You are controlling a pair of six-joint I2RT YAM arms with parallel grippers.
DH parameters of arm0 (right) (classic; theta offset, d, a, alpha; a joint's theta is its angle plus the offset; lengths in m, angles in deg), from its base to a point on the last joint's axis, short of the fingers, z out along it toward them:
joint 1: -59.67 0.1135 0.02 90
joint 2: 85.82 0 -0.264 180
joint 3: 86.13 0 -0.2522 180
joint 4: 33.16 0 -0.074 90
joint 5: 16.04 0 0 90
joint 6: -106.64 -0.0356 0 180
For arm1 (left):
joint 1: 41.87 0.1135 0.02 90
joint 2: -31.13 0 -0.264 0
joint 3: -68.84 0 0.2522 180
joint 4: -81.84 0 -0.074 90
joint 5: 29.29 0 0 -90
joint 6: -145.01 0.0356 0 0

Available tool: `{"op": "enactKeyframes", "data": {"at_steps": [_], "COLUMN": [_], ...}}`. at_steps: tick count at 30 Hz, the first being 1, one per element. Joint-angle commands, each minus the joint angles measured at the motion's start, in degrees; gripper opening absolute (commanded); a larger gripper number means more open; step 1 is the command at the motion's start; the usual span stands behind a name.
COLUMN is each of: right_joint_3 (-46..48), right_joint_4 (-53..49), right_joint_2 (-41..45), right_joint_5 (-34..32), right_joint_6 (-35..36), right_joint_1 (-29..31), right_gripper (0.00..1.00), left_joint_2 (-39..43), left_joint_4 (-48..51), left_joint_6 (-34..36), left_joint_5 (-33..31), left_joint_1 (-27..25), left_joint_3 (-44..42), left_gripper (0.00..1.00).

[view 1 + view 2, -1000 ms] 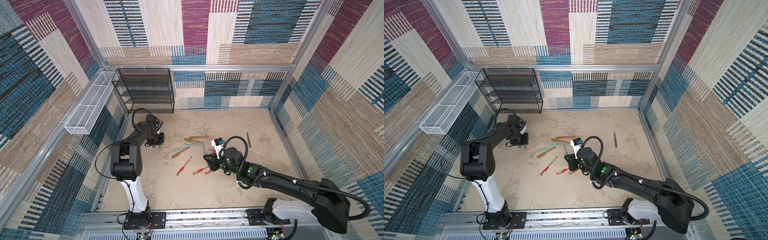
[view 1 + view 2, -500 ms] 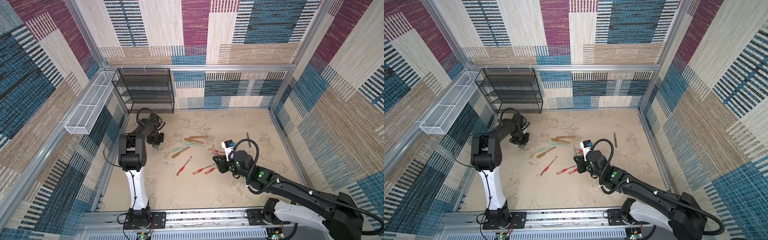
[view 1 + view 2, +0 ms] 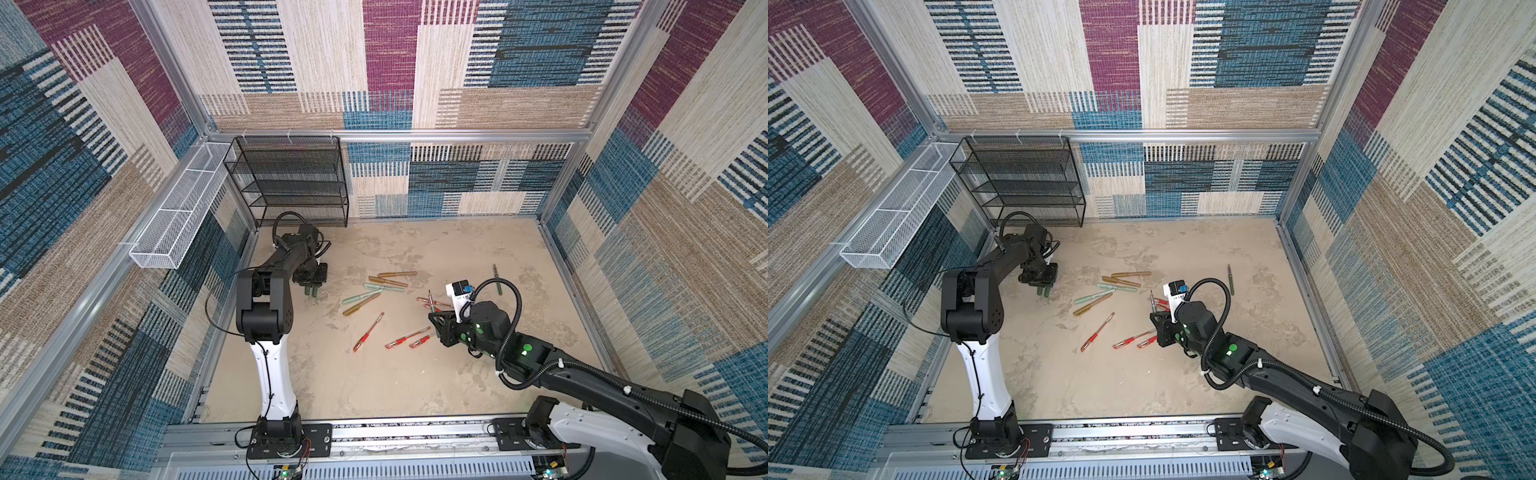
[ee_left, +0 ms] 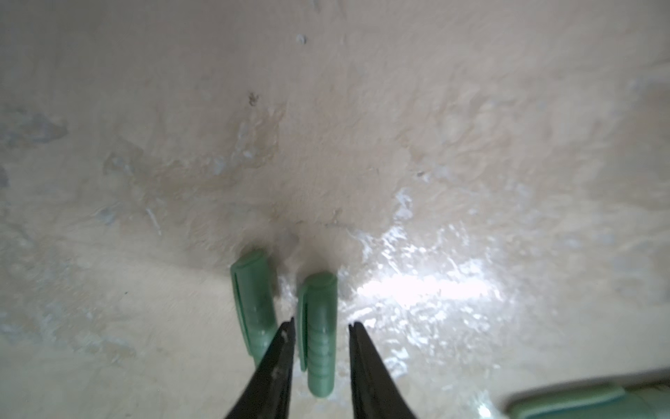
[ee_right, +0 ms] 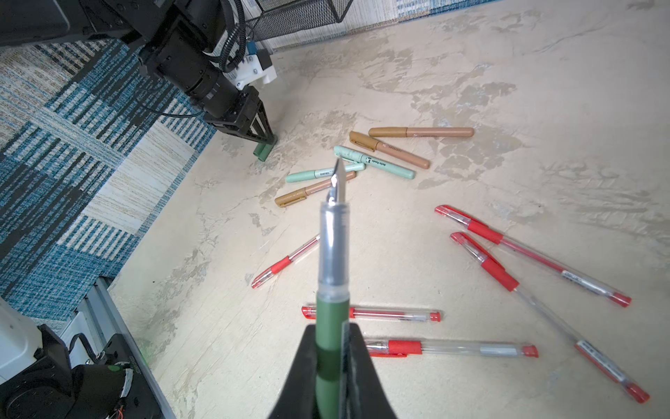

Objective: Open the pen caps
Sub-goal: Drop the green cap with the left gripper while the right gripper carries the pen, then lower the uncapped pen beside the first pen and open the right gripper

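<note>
Counter (image 3: 415,386) is beige and mottled. Black mesh rack (image 3: 291,178) stands in its far left corner. White wire basket (image 3: 178,224) is mounted higher up on the left side, just beside the rack. Left arm (image 3: 266,299) reaches to the far left of the counter with the left jaws pointing down. Their tips are parted, straddling a cap without pinching it. Right arm (image 3: 582,374) comes in from the near right. The right jaws are clamped on a green pen (image 5: 333,275) (nib bare, no cap on it), with the barrel tilted up off the counter. Mid-counter is a loose cluster of five markers (image 3: 384,286), three brown and two mint, all with caps on, some touching. Red gel pens (image 3: 369,331) are scattered nearer the front; five are countable in the right wrist view, cap state too small to call. One dark green pen (image 3: 496,278) lies alone toward the far right. Smallest: two dark green caps lie flat on the counter under the left jaws, side by side and nearly parallel. First cap (image 4: 319,326) sits between the tips. Second cap (image 4: 253,301) is just outside one tip, partly hidden behind it.
</note>
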Motion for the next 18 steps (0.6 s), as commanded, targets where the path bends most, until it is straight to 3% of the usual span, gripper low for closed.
{"op": "enactKeyframes", "data": {"at_steps": [1,13,18], "right_joint_3": [-0.54,-6.83,-11.31], "right_joint_4": [-0.83,-3.09,-5.39], "right_joint_2": [0.02,-5.76,-9.84], "right_joint_5": [-1.23,0.09,2.93], "right_joint_6": [0.01,6.86,9.93], "right_joint_1": [-0.28,-6.43,-12.34], "right_gripper": [0.04,0.04,0.04], "left_joint_2": [3.47,29.37,40.30], "left_joint_4": [1.34,-5.71,-9.05], "left_joint_6": [-0.15,2.89,4.62], "left_joint_5": [2.39,7.99,9.82], "left_joint_1": [-0.54,-2.51,-2.51], "left_joint_3": [-0.23,-18.46,-27.29], "left_gripper": [0.32,0.51,0.68]}}
